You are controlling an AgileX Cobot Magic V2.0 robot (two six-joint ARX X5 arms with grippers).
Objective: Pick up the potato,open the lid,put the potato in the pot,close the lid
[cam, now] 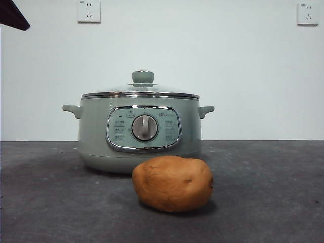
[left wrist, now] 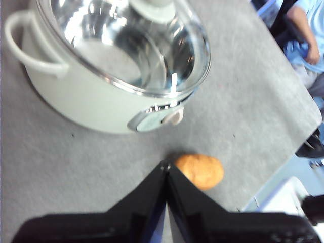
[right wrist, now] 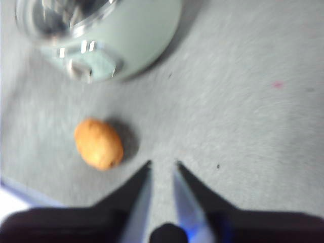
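We list first the table, a dark grey mottled surface running to a pale wall that carries two white sockets.

Next, the pot: squat, round, sage-green, standing upright at the middle of the table, one small side handle at each side. Its chrome-framed control panel faces the near edge, with a silver dial at its centre.

On the pot sits the lid, clear glass in a shiny steel rim, seated level and closed, its sage-green knob on top.

The potato, oval and tan-brown, lies on the table just in front of the pot, slightly to the right of the dial and apart from the pot's wall.

The left gripper hangs above the table on the near side of the potato, jaws pressed together, holding nothing.

The right gripper hovers likewise over bare table near the potato, jaws slightly parted, empty.
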